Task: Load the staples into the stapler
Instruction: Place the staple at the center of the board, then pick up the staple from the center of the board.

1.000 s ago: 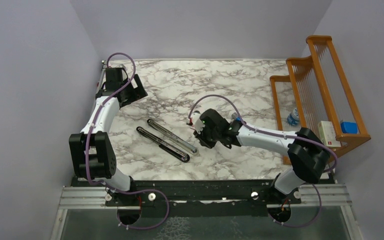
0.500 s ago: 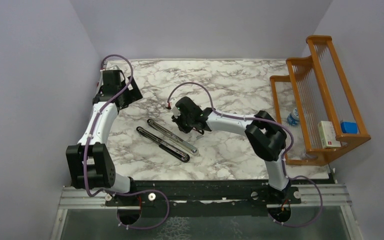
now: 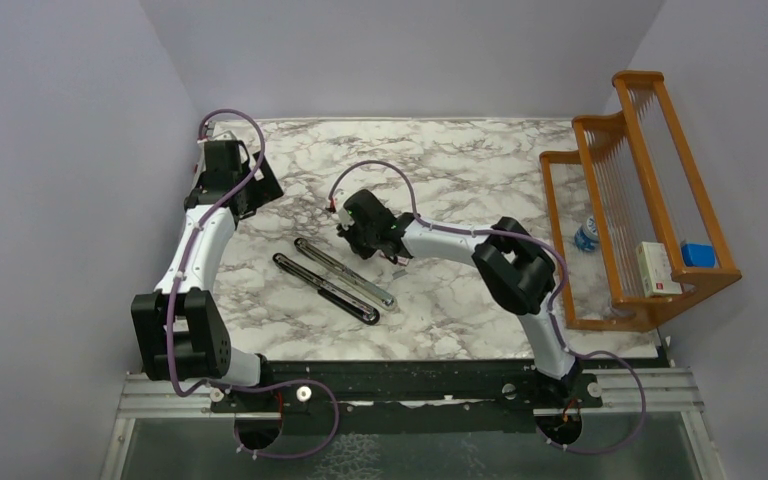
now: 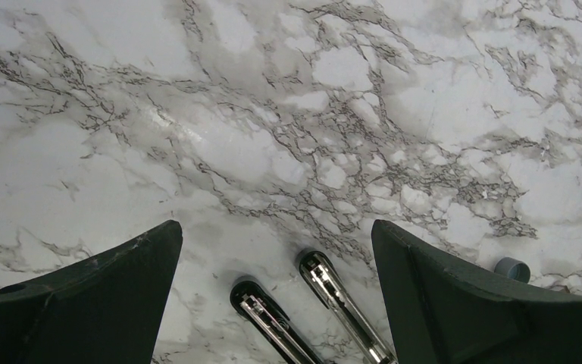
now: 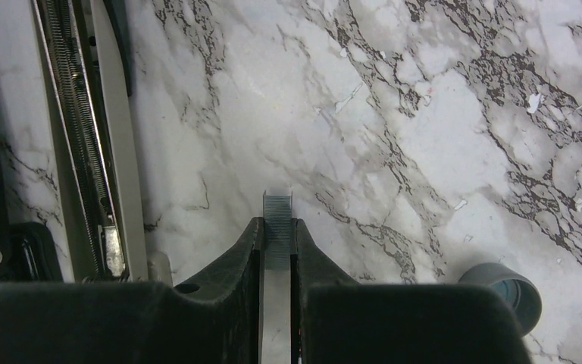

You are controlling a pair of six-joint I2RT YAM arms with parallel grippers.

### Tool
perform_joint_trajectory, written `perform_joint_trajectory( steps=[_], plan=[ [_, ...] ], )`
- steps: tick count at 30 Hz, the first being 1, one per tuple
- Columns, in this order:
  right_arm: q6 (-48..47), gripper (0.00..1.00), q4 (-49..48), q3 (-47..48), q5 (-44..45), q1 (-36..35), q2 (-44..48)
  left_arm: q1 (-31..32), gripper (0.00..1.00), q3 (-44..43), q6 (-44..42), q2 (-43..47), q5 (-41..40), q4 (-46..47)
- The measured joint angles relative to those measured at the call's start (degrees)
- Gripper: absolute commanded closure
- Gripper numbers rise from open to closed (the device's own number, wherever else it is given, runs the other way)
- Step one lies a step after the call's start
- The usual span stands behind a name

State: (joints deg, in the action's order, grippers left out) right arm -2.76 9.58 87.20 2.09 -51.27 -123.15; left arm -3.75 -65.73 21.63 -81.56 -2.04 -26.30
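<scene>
Two staplers lie opened flat side by side on the marble table, one black and one grey. Their near ends (image 4: 326,282) show between the left fingers, and the metal channel with its spring (image 5: 83,152) runs along the left of the right wrist view. My right gripper (image 3: 356,232) hovers just right of the grey stapler's far end. It is shut (image 5: 277,227) on a short grey strip of staples (image 5: 277,216) whose tip sticks out past the fingertips. My left gripper (image 3: 248,188) hangs over the table's far left, open (image 4: 276,231) and holding nothing.
A small grey round cap (image 5: 502,291) lies on the marble right of the right gripper. A wooden rack (image 3: 650,180) stands at the table's right edge. It holds a white-and-red box (image 3: 657,268), a blue block (image 3: 698,254) and a blue-and-white cylinder (image 3: 586,236).
My right arm has swung left from mid-table to the grey stapler's far end, still gripping the staple strip. The left arm shifted only slightly.
</scene>
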Motion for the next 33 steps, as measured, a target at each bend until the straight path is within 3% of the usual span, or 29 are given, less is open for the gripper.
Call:
perform_joint_trajectory(
  steps=[5, 9, 14, 33],
  plan=[
    [-0.3, 0.89, -0.1, 1.6, 0.0, 0.0, -1.7, 0.0, 0.01, 0.7, 0.5, 0.0, -0.2, 0.0],
    [-0.5, 0.76, -0.1, 1.7, 0.2, 0.1, -1.8, 0.0, 0.01, 1.2, 0.7, 0.0, -0.2, 0.3],
    [-0.7, 0.70, -2.8, 0.2, 0.3, 0.2, -1.6, 0.0, 0.01, 2.4, 0.9, 0.7, -0.2, 1.6],
    [-0.1, 0.70, -24.6, -17.1, 0.1, 0.4, 3.9, 0.0, 0.01, 4.5, 0.9, 3.7, -0.1, 4.6]
  ],
)
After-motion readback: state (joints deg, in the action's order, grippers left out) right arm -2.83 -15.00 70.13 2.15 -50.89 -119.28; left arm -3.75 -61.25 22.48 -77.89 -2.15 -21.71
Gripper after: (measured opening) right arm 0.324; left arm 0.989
